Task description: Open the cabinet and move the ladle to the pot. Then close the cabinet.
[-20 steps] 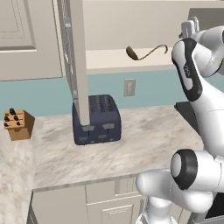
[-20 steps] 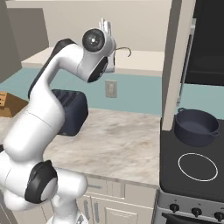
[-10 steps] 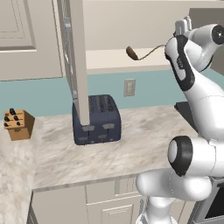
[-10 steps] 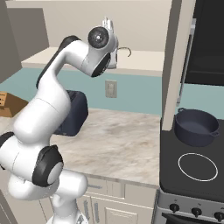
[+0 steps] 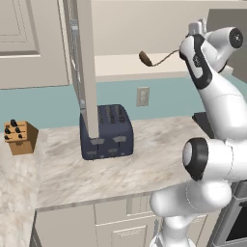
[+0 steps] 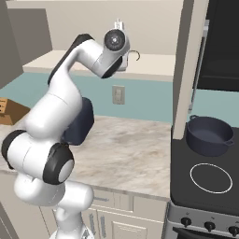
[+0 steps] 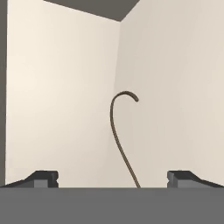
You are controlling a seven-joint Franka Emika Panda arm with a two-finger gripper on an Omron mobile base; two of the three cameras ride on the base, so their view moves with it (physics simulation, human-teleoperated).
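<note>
The cabinet stands open; its left door (image 5: pixel 86 72) and right door (image 6: pixel 186 70) are both seen edge-on. On the shelf inside lies the ladle (image 5: pixel 145 58), its dark bowl to the left and its thin handle running right toward my wrist. In the hand view the ladle's handle (image 7: pixel 122 135) rises between my fingertips and ends in a hook. My gripper (image 7: pixel 112 179) is open, its tips standing wide on either side of the handle without touching it. The small dark pot (image 6: pixel 209 135) sits on the stove's back burner.
A dark blue toaster (image 5: pixel 107 132) stands on the marble counter (image 5: pixel 144 164) under the open left door. A wooden knife block (image 5: pixel 19 136) sits at the far left. A wall outlet (image 5: pixel 142 96) is below the shelf. The black stove (image 6: pixel 205 191) is to the right.
My wrist has swung in toward the cabinet, closer to the hooked end of the ladle's handle. The gripper has stayed open; the ladle and pot have not moved.
</note>
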